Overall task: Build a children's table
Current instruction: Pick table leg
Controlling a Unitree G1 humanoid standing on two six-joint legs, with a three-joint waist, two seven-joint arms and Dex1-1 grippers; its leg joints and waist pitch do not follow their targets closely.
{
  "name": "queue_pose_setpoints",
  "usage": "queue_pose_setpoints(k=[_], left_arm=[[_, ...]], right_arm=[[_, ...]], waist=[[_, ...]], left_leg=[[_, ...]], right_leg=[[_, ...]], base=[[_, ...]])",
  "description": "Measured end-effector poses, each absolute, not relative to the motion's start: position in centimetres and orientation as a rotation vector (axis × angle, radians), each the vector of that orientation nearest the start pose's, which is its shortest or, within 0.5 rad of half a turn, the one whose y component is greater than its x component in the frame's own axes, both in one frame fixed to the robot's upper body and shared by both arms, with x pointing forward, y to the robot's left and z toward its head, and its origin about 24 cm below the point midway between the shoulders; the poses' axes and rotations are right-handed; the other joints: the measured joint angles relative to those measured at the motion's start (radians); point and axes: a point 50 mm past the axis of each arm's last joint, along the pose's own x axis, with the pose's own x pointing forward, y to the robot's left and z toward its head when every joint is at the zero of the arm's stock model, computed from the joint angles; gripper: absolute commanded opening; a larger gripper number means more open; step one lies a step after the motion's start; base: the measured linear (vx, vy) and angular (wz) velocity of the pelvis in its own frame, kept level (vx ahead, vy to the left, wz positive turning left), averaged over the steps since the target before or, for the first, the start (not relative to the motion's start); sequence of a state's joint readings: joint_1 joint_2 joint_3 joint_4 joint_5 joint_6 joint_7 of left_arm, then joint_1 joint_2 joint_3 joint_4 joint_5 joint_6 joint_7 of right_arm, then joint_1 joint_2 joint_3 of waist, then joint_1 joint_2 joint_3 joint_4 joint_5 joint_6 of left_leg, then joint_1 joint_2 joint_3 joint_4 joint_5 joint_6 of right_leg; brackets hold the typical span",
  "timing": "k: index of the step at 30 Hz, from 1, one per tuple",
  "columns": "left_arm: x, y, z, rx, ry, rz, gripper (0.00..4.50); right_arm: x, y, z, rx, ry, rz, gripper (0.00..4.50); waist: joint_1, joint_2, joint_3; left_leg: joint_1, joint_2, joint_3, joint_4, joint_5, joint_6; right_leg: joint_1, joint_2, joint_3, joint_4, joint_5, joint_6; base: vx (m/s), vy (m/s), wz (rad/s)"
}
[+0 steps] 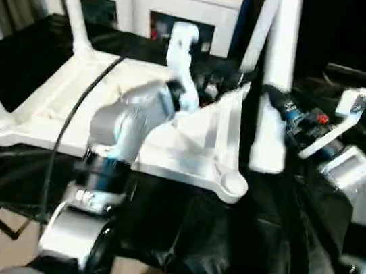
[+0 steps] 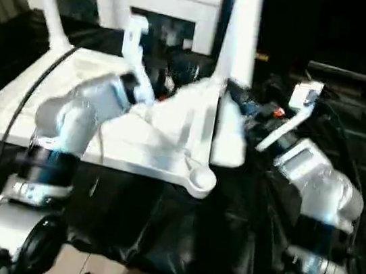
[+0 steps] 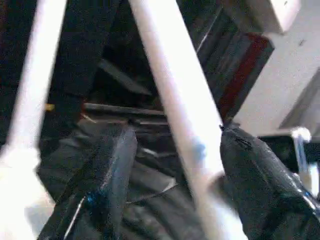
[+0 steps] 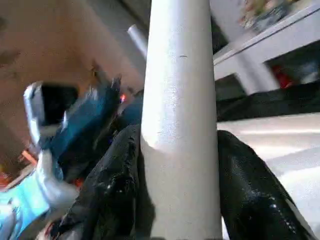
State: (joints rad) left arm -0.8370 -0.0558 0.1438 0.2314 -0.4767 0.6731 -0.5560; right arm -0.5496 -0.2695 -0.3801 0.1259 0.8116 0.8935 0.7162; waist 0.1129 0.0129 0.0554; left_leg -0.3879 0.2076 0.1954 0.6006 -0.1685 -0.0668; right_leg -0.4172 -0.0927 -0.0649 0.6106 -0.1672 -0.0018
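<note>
Tabletop of white moulded plastic lies upside down on the black-draped desk, ribbed underside up, with a round socket at its near corner. Two smooth tapered legs stand in the left-hand sockets. The right pincer pinches a further white tube leg between its glossy black fingers, held upright just beside the tabletop's right edge. The left pincer is spread around another slanting white leg, which touches one finger.
</note>
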Motion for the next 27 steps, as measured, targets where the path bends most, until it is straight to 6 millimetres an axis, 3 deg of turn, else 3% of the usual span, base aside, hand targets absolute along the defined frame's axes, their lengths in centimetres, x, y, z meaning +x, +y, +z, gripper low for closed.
queue_pose_setpoints(k=[7, 14, 16, 19, 27], left_arm=[[34.4, 3.9, 19.3, -0.580, 0.076, -0.991, 3.05], [34.5, 3.7, 18.7, -0.641, 0.155, -0.944, 3.05], [34.9, 4.1, 18.2, -0.666, 0.182, -0.885, 2.69], [35.4, 4.7, 17.5, -0.695, 0.217, -0.792, 2.57], [36.4, 5.7, 18.0, -0.708, 0.203, -0.632, 1.93]], right_arm=[[30.6, -16.2, 14.8, 0.651, 0.122, 0.928, 1.78], [30.7, -13.9, 15.1, 0.471, 0.122, 0.914, 1.78], [31.0, -13.0, 15.0, 0.389, 0.132, 0.868, 1.78], [31.2, -11.8, 14.7, 0.277, 0.139, 0.817, 1.78], [31.5, -9.1, 14.6, 0.128, 0.103, 0.720, 1.78]], waist=[[-0.003, 0.000, 0.000], [-0.003, -0.001, 0.001], [-0.006, -0.001, 0.001], [-0.010, -0.002, 0.002], [-0.015, -0.007, 0.004]], left_leg=[[0.000, 0.000, -0.002, -0.002, 0.000, 0.000], [-0.001, 0.000, -0.002, -0.003, 0.000, -0.001], [-0.001, 0.000, -0.002, -0.004, 0.000, -0.001], [-0.001, 0.000, -0.002, -0.004, 0.000, -0.001], [-0.003, -0.001, -0.003, -0.004, 0.000, -0.001]], right_leg=[[-0.001, 0.000, 0.000, 0.000, -0.003, 0.007], [-0.001, 0.000, 0.000, -0.001, -0.003, 0.007], [-0.001, 0.000, 0.000, -0.001, -0.003, 0.007], [-0.001, 0.000, 0.000, -0.001, -0.004, 0.008], [-0.001, 0.000, 0.000, -0.002, -0.004, 0.009]], base=[[0.000, 0.000, 0.00], [0.000, 0.000, 0.00], [0.000, 0.000, 0.00], [0.000, 0.000, 0.00], [0.000, 0.000, 0.00]])
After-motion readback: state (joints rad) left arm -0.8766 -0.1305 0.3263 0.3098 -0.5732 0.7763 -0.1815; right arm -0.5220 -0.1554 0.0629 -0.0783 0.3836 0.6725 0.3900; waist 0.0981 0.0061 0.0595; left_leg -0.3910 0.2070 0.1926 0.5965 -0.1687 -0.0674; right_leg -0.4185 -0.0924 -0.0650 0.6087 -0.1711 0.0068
